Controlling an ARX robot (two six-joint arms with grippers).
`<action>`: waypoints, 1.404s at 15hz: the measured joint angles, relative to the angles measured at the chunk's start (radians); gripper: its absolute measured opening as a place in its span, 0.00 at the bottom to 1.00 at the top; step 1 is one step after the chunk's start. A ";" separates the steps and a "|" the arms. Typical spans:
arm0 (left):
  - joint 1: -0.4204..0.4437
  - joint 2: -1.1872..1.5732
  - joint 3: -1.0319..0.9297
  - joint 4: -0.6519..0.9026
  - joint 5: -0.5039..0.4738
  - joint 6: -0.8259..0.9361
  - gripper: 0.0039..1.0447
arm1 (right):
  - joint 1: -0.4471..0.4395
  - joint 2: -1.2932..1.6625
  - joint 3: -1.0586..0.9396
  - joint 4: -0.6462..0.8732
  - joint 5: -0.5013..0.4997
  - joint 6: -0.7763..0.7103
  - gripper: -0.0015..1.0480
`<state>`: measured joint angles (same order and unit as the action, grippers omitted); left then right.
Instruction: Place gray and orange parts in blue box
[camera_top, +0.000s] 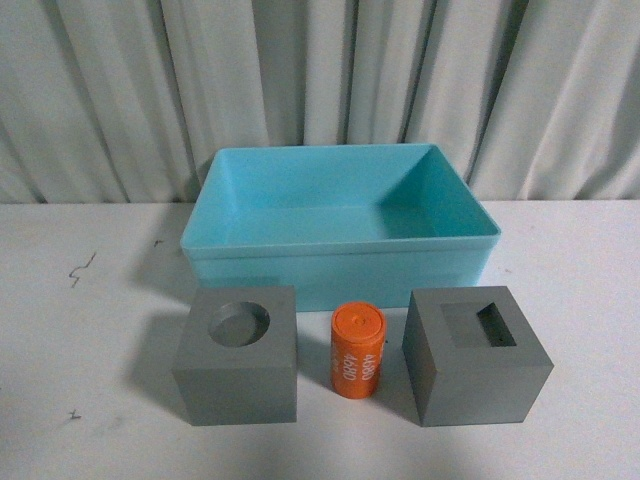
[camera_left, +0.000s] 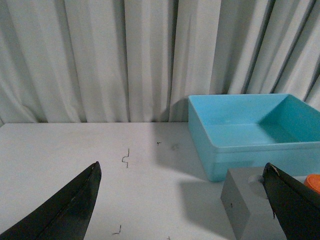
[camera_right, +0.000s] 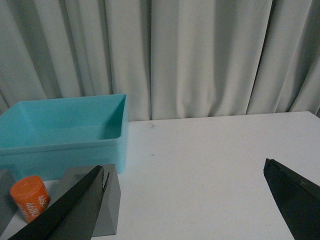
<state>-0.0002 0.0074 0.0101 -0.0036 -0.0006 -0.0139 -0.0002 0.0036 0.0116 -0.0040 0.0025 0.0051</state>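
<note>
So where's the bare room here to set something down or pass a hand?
Bare table lies left of the round-recess cube and right of the square-recess cube; the blue box interior is empty too. Crowded: the orange cylinder sits between the cubes with narrow gaps, close before the box.

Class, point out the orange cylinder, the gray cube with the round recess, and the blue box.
orange cylinder (camera_top: 356, 360), front view, its printed side.
gray cube with the round recess (camera_top: 237, 392), front view, its front face.
blue box (camera_top: 340, 275), front view, its near outer wall.
</note>
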 joint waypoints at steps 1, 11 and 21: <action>0.000 0.000 0.000 0.000 0.000 0.000 0.94 | 0.000 0.000 0.000 0.000 0.000 0.000 0.94; 0.000 0.000 0.000 0.000 0.000 0.000 0.94 | 0.000 0.000 0.000 0.000 0.000 0.000 0.94; 0.000 0.000 0.000 0.000 0.000 0.000 0.94 | -0.016 1.266 0.581 0.045 -0.323 -0.122 0.94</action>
<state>-0.0002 0.0074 0.0101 -0.0036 -0.0006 -0.0139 -0.0158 1.2694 0.5926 0.0410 -0.3206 -0.1169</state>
